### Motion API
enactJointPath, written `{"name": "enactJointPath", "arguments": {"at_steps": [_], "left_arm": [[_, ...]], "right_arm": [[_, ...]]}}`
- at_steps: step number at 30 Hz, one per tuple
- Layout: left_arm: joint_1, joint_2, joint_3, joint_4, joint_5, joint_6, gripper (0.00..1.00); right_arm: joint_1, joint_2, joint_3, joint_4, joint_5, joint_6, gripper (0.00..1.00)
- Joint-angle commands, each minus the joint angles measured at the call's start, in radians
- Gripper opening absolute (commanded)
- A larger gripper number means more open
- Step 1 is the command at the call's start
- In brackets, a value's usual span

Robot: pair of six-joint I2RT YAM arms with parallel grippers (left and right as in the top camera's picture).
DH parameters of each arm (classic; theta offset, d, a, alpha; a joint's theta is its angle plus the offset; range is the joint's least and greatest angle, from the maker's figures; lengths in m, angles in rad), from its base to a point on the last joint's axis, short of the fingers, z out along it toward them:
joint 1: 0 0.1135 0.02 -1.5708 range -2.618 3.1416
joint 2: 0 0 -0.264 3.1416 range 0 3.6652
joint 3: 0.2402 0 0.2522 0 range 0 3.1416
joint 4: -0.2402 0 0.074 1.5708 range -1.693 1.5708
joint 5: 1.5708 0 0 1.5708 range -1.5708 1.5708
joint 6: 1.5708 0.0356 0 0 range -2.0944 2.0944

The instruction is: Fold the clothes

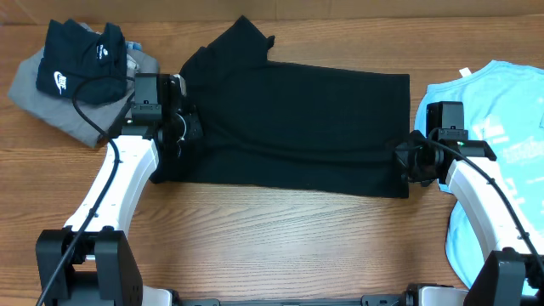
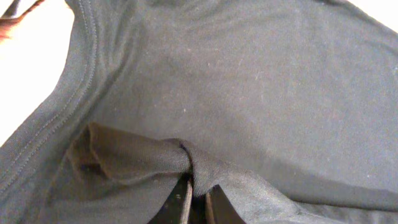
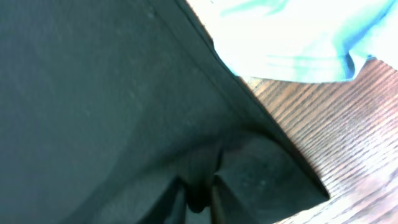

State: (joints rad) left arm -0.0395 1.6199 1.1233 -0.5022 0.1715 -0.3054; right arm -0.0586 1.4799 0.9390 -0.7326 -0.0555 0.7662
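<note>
Both my hands pinch the black T-shirt (image 1: 297,119) spread across the counter (image 1: 280,238), left hand (image 2: 198,198) on a bunched fold at one end, right hand (image 3: 200,194) on the edge at the other, and I judge uneven lifting could slip either thin grip, skewing the fold.

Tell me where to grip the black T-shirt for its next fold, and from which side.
Grip its two short ends, each from its outer side: the black T-shirt lies spread broad, with free edges there. The left hand and right hand each pinch fabric at one end.
</note>
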Motion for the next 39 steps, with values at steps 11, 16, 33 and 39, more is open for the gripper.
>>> {"name": "enactJointPath", "arguments": {"at_steps": [11, 16, 33, 39], "left_arm": [[0.002, 0.003, 0.019, -0.059, 0.051, 0.078, 1.0], [0.0, 0.004, 0.018, -0.207, 0.073, 0.153, 1.0], [0.0, 0.24, 0.011, -0.162, 0.144, 0.147, 0.31], [0.0, 0.246, 0.047, -0.122, 0.219, 0.141, 0.04]], "right_arm": [[-0.02, -0.008, 0.018, -0.066, 0.001, -0.14, 0.71], [-0.019, -0.033, 0.018, -0.138, -0.034, -0.211, 0.72], [-0.019, -0.035, 0.018, -0.185, -0.054, -0.225, 0.73], [-0.019, -0.035, 0.018, -0.185, -0.051, -0.225, 0.74]]}}
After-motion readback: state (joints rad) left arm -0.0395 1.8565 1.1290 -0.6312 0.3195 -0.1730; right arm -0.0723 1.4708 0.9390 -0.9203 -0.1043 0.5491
